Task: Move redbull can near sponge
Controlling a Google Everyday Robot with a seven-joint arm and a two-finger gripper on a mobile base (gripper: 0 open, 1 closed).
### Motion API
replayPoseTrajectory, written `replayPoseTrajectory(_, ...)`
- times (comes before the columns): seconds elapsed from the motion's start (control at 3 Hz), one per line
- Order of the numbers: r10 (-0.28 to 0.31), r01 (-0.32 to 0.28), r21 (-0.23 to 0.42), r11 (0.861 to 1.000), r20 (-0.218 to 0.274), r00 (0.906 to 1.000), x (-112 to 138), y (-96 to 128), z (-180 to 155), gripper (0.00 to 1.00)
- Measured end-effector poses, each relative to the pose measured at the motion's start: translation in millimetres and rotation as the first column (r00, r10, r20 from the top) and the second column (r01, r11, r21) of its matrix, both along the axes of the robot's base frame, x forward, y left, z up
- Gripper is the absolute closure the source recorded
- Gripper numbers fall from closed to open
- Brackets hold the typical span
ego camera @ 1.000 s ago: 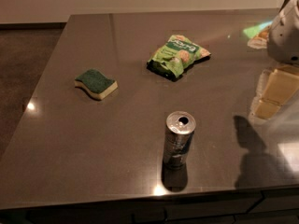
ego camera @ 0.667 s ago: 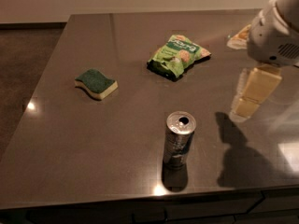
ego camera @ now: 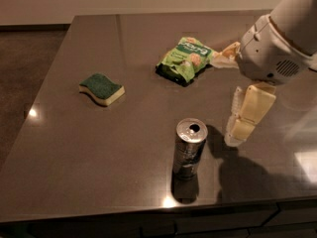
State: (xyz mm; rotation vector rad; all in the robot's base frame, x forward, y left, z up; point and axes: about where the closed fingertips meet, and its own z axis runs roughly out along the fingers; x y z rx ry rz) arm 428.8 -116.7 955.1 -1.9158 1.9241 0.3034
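Observation:
The redbull can (ego camera: 189, 148) stands upright near the table's front edge, a slim silver can with an open pull-tab top. The sponge (ego camera: 101, 88), dark green over pale yellow foam, lies flat to the far left of the can, well apart from it. My gripper (ego camera: 226, 99) hangs from the white arm at the right, just right of the can and a little above the table. It is open and empty. One cream finger (ego camera: 246, 114) points down beside the can without touching it.
A green crinkled snack bag (ego camera: 186, 60) lies behind the can, close to the gripper's upper finger. The dark glossy table (ego camera: 74, 148) has its front edge just below the can and its left edge beyond the sponge.
The arm and gripper have moved left and toward the can, from the right edge of view to just beside it. The can, sponge and bag have not moved.

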Motion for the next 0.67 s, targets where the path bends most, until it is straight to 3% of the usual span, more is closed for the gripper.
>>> replayPoseTrajectory(0.67, 0.123, -0.121, 0.061, 0.991, -0.020, 0.9922, -24.2, 35.4, -21.3, 0.00)
